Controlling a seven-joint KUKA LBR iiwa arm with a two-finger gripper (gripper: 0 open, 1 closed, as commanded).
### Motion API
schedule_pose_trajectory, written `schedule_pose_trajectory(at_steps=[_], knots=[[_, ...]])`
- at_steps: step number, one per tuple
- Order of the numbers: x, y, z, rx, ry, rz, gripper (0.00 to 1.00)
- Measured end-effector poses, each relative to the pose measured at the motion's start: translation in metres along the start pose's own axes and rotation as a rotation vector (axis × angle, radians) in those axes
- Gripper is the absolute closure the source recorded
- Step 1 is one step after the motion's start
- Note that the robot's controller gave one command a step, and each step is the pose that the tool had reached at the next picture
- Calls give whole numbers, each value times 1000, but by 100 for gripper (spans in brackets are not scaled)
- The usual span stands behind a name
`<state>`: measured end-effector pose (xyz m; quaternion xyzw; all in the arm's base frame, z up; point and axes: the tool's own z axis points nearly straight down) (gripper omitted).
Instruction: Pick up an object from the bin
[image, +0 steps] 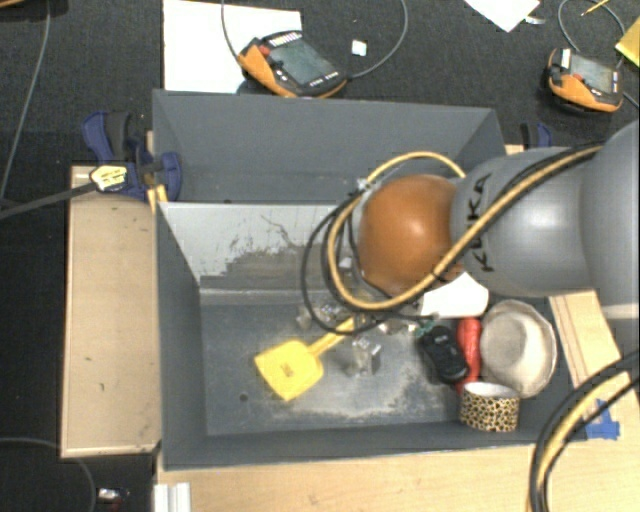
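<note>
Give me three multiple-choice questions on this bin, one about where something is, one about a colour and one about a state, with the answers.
1. Where does the yellow scoop lie?
A) on the floor of the bin, left of the tool
B) on the rim
C) outside, on the cardboard

2. What colour is the fob beside the bowl?
A) blue
B) black
C) green

3. How does the tape roll lie?
A) standing on edge
B) hung on the tool
C) flat, hole up

Answers:
1 A, its blade rests on the grey floor left of the tool.
2 B, it looks black against the pale bowl.
3 C, its open ring faces upward.
</note>
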<state>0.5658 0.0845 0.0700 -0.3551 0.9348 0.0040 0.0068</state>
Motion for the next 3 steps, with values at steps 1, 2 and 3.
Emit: schedule_pose_trajectory(at_steps=[1, 2, 3], knots=[[21, -38, -1, 8, 1, 250, 100], [21, -38, -1, 7, 2, 251, 100], [21, -38, -6, 8, -1, 252, 100]])
